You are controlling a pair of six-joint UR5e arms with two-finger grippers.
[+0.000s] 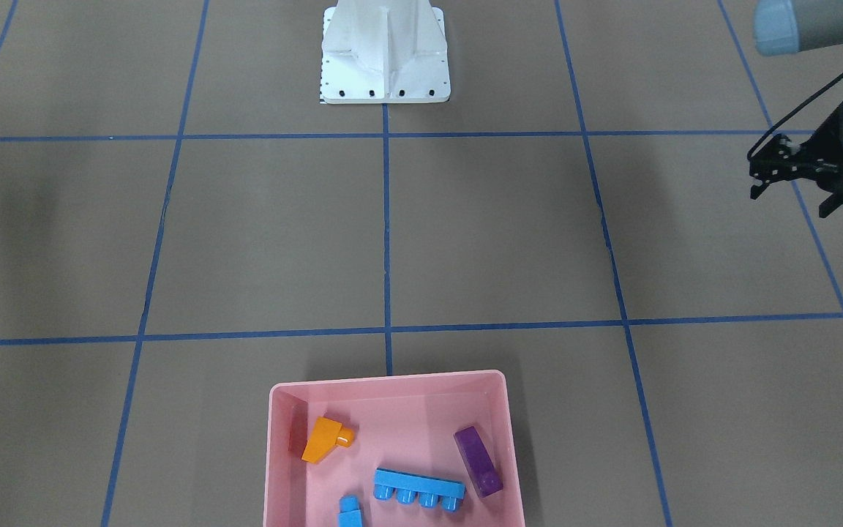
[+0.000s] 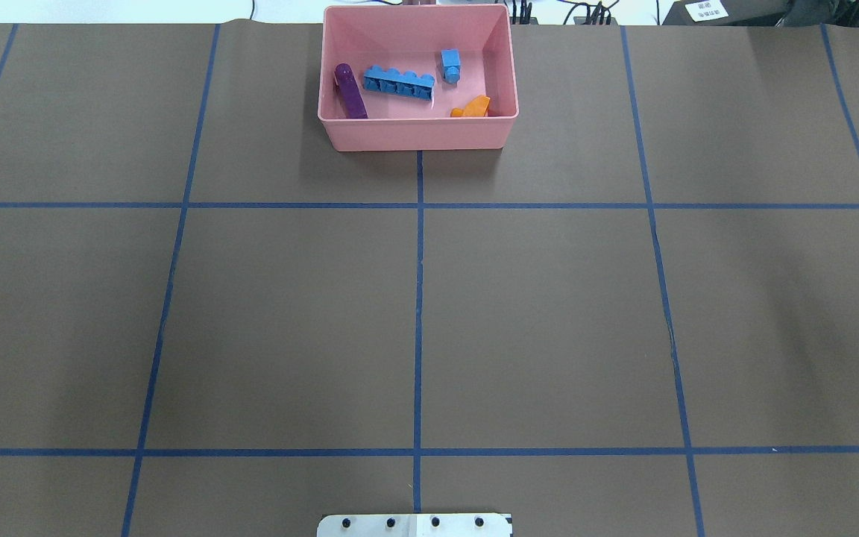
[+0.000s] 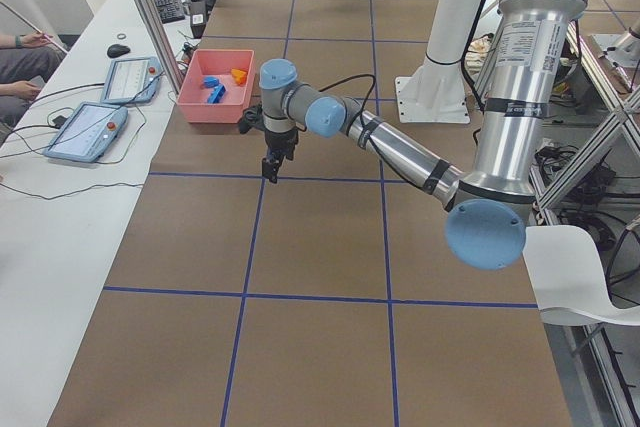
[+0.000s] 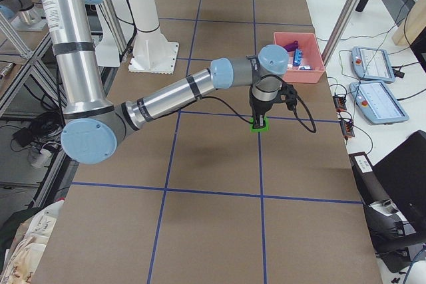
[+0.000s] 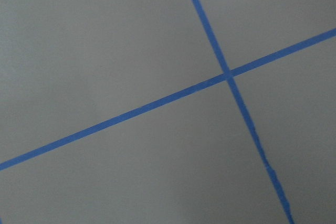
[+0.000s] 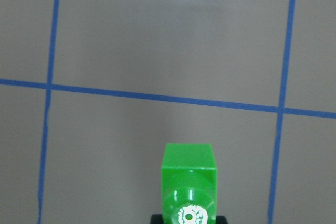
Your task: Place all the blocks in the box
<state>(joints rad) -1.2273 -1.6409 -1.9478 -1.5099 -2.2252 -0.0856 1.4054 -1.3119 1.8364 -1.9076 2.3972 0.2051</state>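
Now the last step: four blocks lie in the box, and the right gripper, high over the counter, seems clamped on the green block, which next needs carrying boxward; the left gripper hangs wide, empty.

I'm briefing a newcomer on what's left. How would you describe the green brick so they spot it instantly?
On the brown table with its blue tape grid, find the pink box at the far edge. Well to the robot's right of it, in the right gripper, is the green brick: the only green one, and the only brick outside the box.
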